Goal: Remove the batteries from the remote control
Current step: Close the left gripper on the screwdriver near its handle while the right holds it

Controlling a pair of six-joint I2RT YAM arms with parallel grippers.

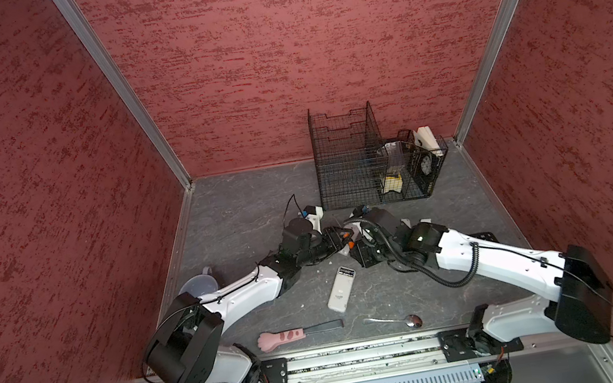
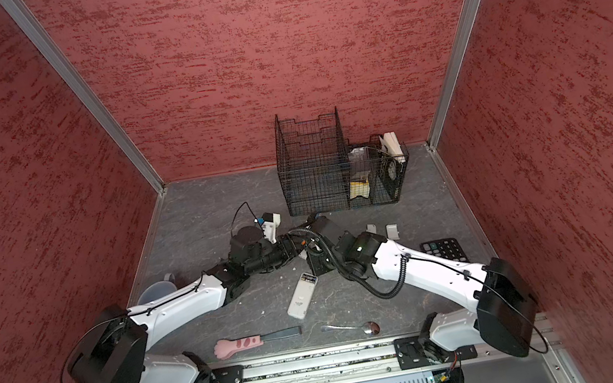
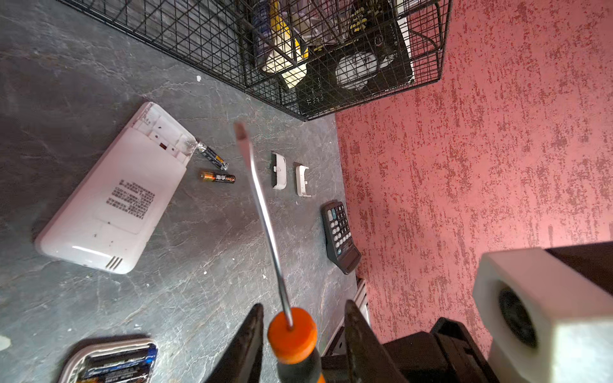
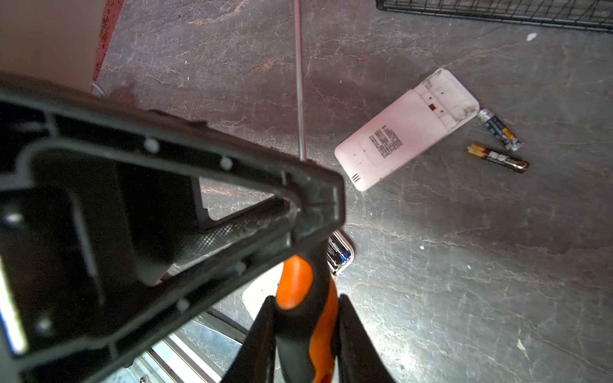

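**A:** Centre of a top view: a white remote [image 1: 340, 290] lies back up, its long axis leaning slightly from lower left to upper right. Its open bay is at the upper end, towards the grippers.

**B:** That bay is still loaded. The left wrist camera shows blue-labelled cells [image 3: 117, 363] packed side by side in it. There is lettering on them, too blurred to read.

**A:** And the loose batteries [image 3: 217, 177]?

**B:** Two lie flat on the grey table [image 3: 83, 83] by the empty bay of a second remote [image 3: 112, 195]. The blue one touches the bay's corner and runs on in line with that end edge, crosswise to the remote's length. The black-and-gold one lies at an angle to it, and the pair come closer at the ends away from the remote. The gold label carries Chinese characters I can't read for sure. The block of print on the remote's back is too fine to read.

**A:** Claws?

**B:** The right gripper [image 4: 306, 297] is clamped on the screwdriver [image 4: 298, 282] at its orange-and-black handle. The left gripper [image 3: 303, 305] is narrow and straddles the same handle, with a sliver of gap on each side.
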